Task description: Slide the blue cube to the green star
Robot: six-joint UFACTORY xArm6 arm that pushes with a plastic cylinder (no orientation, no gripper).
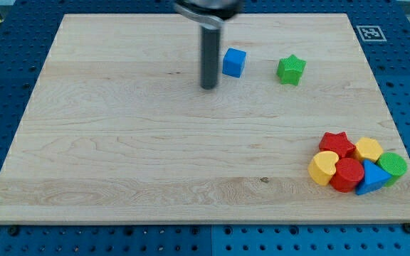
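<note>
Camera view: small blue cube [234, 62] on pale wooden board [119, 156], left of small green star [290, 70]; my tip [208, 87], gripperless, just left of cube, apparently untouching; approach step, next push rightward.

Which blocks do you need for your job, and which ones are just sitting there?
For the job:
blue cube
green star, apart on the cube's right
my tip, just left of the cube

Just lying about, huddled at the view's bottom right:
red star
yellow heart
red cylinder
yellow block
blue triangle
green block
</note>
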